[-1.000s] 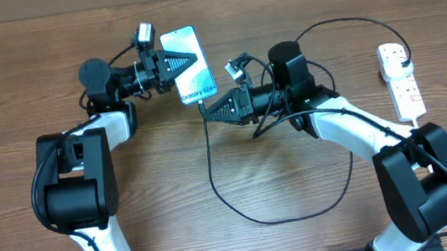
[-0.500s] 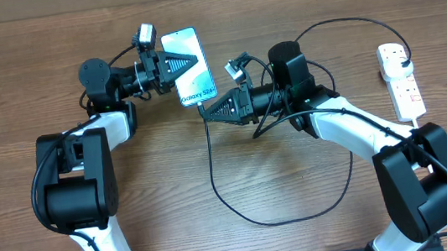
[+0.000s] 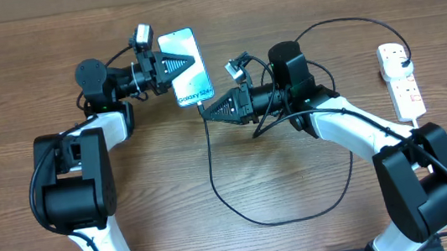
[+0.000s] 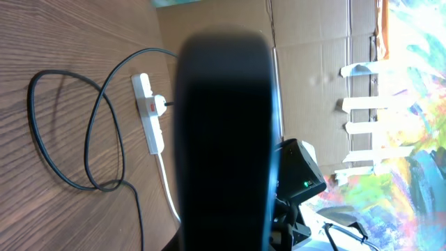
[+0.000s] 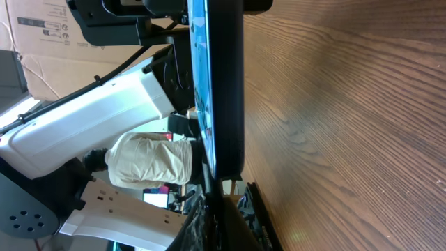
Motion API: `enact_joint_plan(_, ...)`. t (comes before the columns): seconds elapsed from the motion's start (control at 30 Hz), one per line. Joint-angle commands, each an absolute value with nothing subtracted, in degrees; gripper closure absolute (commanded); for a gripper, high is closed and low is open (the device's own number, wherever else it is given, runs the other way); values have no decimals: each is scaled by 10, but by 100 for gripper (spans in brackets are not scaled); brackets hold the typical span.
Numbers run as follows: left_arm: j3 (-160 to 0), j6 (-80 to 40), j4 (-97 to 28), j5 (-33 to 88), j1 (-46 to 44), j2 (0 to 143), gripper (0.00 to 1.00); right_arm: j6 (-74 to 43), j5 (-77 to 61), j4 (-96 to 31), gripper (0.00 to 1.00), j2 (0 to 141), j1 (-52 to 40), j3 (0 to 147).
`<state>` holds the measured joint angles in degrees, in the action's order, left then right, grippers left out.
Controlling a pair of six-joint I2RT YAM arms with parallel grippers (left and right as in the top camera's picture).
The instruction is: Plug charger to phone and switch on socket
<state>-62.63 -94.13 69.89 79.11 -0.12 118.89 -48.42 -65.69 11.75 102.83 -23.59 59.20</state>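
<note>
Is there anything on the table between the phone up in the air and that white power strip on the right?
Yes. In the overhead view the right arm and loops of the black charger cable lie between the phone and the socket.

Phone (image 3: 186, 67) just left of centre; charger (image 3: 288, 209) looping near, centre; socket (image 3: 400, 80) far right on table (image 3: 220, 244).

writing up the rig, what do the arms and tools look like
Both arms have white shells with chunky black joint housings and thin black cables along them. The left tool and right tool are black, tapered and ridged. A small grey camera sits at each wrist.
</note>
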Motion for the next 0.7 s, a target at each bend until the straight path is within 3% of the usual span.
enact_joint_plan(0.0,-639,-938,704,804,1,1184,95,-487,-652,119,96,1032,-230,592)
enact_joint_plan(0.67,-639,-954,705,788,-1,1184,96,-487,-652,119,96,1032,-230,592)
